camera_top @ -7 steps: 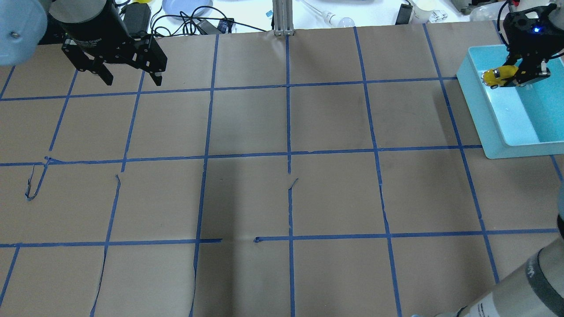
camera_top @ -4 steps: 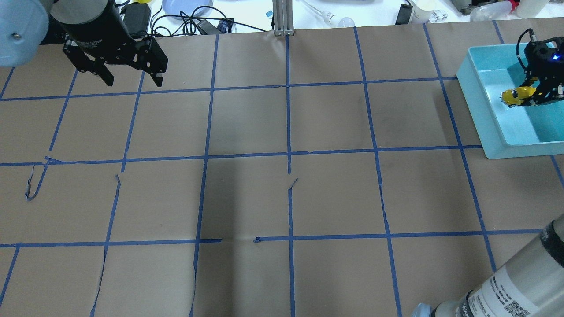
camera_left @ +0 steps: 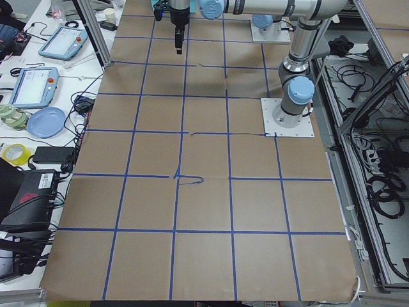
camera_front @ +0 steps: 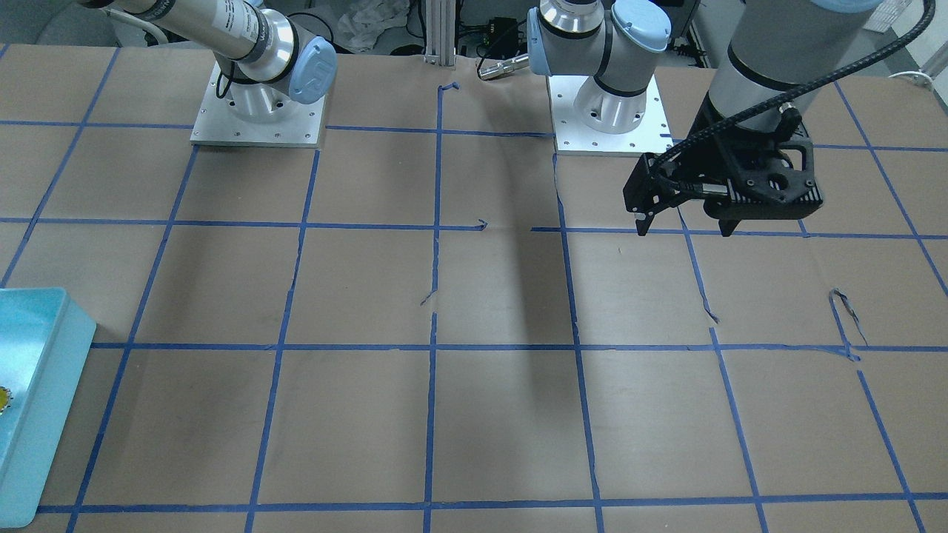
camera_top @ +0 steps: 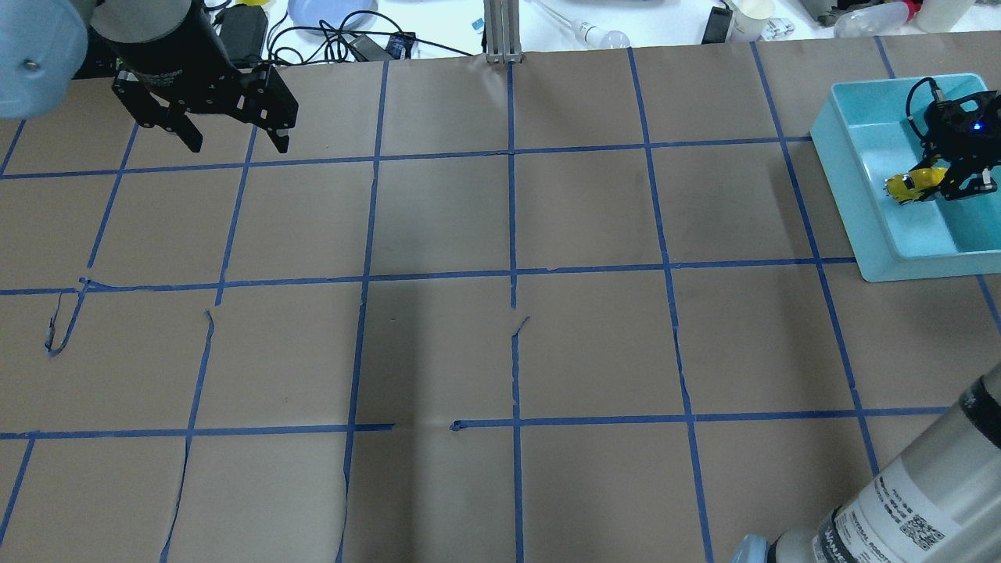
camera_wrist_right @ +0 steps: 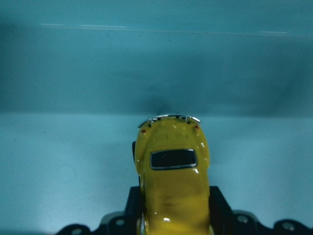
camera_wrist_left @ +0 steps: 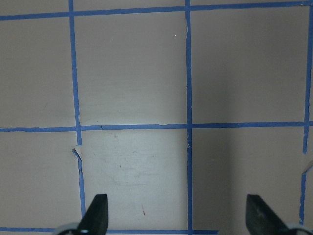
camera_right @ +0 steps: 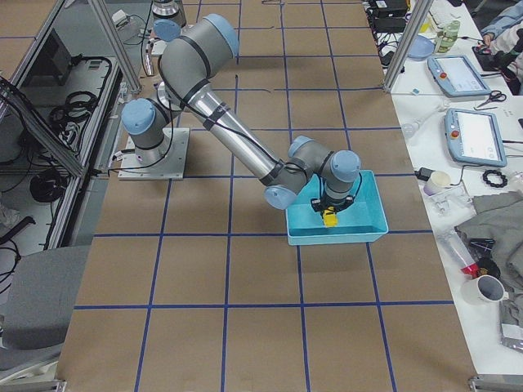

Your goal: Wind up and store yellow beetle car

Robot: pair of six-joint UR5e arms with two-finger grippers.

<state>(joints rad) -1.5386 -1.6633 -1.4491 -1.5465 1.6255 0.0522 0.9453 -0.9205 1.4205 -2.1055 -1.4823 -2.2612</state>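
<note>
grips the car point(camera_top: 911, 186) in the right gripper point(camera_top: 946, 186), jaws narrow and closed on its sides, low inside the teal bin point(camera_top: 852, 156) at the far right. in the right wrist view, points one end of the car at the bin wall, close to it. cannot tell if the wheels touch the bin floor. holds the left gripper point(camera_top: 236, 146) above taped paper point(camera_top: 438, 219) at far left, jaws wide.
</note>
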